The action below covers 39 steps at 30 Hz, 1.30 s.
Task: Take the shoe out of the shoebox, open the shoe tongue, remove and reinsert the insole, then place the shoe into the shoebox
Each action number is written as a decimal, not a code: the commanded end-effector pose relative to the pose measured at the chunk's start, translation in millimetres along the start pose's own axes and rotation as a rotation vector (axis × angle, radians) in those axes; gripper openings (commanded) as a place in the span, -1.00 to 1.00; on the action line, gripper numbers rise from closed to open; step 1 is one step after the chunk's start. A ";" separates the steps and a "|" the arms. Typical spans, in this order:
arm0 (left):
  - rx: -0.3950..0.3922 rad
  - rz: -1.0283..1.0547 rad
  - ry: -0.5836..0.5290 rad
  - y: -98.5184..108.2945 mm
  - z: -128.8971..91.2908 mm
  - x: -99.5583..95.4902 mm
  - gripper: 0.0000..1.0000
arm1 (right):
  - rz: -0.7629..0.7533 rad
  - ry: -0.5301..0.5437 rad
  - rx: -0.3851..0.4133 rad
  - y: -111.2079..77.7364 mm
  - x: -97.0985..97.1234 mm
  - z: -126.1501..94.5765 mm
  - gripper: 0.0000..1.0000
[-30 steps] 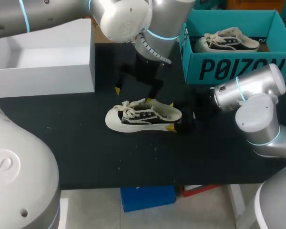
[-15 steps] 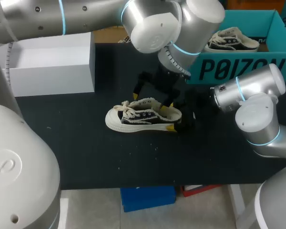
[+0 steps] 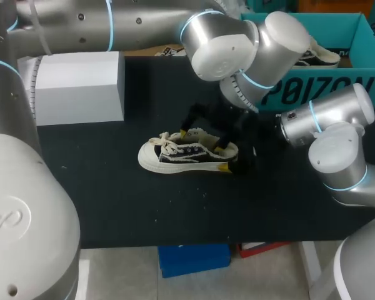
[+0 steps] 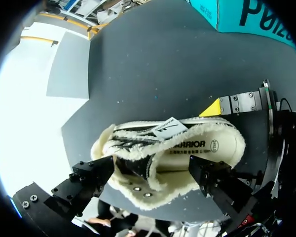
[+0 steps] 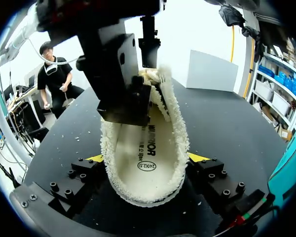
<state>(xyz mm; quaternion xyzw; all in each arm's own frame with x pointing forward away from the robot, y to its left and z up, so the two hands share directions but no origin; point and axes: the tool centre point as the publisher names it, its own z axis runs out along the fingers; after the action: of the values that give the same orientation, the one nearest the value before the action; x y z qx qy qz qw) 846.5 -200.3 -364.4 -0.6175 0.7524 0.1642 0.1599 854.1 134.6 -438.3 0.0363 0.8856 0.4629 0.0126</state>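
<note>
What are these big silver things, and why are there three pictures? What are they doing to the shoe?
The silver things are a robot's left arm and right arm. One picture looks down from above. The two round ones come from a camera on each wrist. On the black table are a black-and-white lace-up shoe, a white box and a teal cardboard shoebox with another shoe inside. The right tool pinches the first shoe's heel between its yellow-tipped fingers. The left tool hangs open over that shoe's mouth, holding nothing.
</note>
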 end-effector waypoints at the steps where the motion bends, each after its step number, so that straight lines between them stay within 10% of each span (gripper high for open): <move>1: -0.010 -0.007 -0.002 -1.3 8.0 -2.7 1.00 | 0.002 -0.001 0.003 -1.1 -1.6 3.6 -1.00; 5: -0.018 -0.010 -0.005 0.1 12.3 -6.1 0.96 | 0.002 -0.001 0.003 -1.1 -1.6 3.6 -1.00; 13: -0.015 -0.007 -0.005 3.5 13.3 -9.7 -1.00 | 0.002 -0.001 0.003 -1.1 -1.6 3.6 -1.00; 39: 0.072 -0.089 0.144 1.2 -23.5 -71.3 -1.00 | 0.002 -0.001 0.003 -1.1 -1.6 3.6 -1.00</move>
<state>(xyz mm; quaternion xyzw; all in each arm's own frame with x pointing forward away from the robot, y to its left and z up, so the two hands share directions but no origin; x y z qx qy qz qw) 862.2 -162.1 -321.4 -0.6518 0.7343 0.1124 0.1527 854.1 134.5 -438.3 0.0364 0.8856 0.4629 0.0126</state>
